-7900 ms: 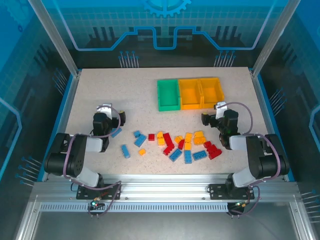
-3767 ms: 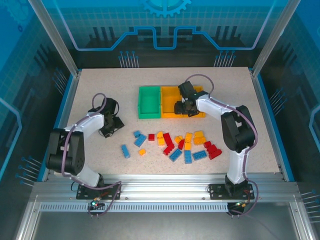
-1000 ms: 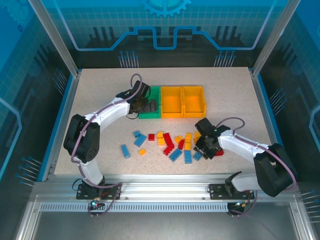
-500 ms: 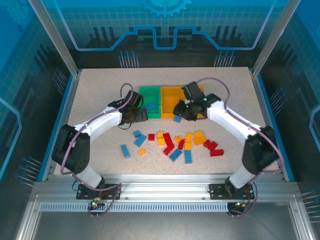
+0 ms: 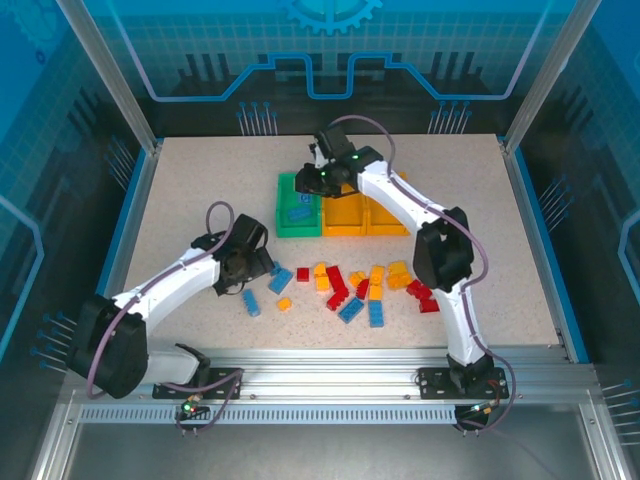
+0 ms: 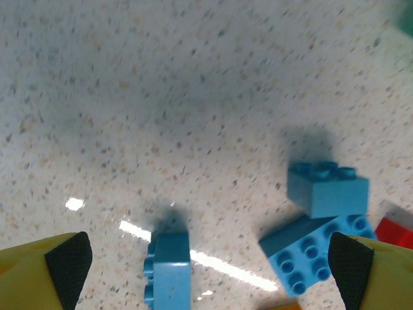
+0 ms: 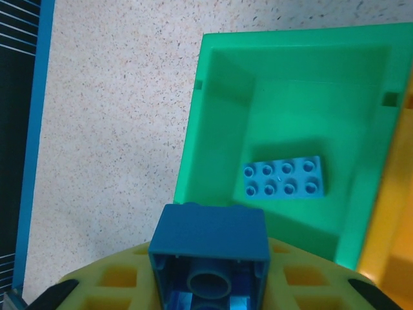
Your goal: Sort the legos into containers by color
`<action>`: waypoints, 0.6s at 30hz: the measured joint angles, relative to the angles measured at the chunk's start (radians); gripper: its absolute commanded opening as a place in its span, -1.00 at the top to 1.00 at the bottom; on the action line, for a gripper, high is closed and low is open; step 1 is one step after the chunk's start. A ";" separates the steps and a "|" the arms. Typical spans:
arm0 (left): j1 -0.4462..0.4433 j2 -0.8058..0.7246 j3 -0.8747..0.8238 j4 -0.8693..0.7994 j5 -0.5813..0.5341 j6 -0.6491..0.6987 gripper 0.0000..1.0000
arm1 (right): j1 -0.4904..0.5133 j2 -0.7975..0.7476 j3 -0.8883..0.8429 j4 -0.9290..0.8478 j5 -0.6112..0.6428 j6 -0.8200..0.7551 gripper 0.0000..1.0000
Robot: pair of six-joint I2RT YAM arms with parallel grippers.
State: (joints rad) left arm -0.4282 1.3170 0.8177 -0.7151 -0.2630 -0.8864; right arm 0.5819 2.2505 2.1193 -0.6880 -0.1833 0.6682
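The legos are a loose spread of blue (image 5: 280, 279), red (image 5: 336, 286) and yellow-orange (image 5: 397, 272) bricks on the table's near middle. The containers stand behind them: a green tray (image 5: 285, 222) joined to two orange ones (image 5: 345, 214). My right gripper (image 5: 318, 178) hangs over the green tray (image 7: 193, 148), shut on a small blue brick (image 7: 210, 242). A flat blue brick (image 7: 282, 177) lies inside that tray. My left gripper (image 5: 250, 268) is open low over the table, with a blue brick (image 6: 168, 268) between its pads (image 6: 68, 258) and two more (image 6: 328, 187) to the right.
The speckled table (image 5: 190, 190) has bare room to the left and behind the trays. A blue raised edge (image 7: 32, 129) and metal posts (image 5: 105, 75) border it. A red brick (image 6: 397, 229) lies at the right edge of the left wrist view.
My right gripper carried the blue brick from in front of the orange tray to above the green tray. My left arm drew back from the green tray to the pile's left end.
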 measured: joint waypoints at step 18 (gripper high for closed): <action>-0.082 0.005 -0.123 0.028 0.051 -0.159 -0.51 | 0.021 0.196 0.204 -0.090 -0.002 0.004 -0.48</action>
State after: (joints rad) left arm -0.5102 1.3220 0.6945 -0.6872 -0.2123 -1.0458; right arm 0.6033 2.4462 2.3234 -0.7776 -0.1848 0.6720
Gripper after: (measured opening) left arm 0.800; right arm 0.733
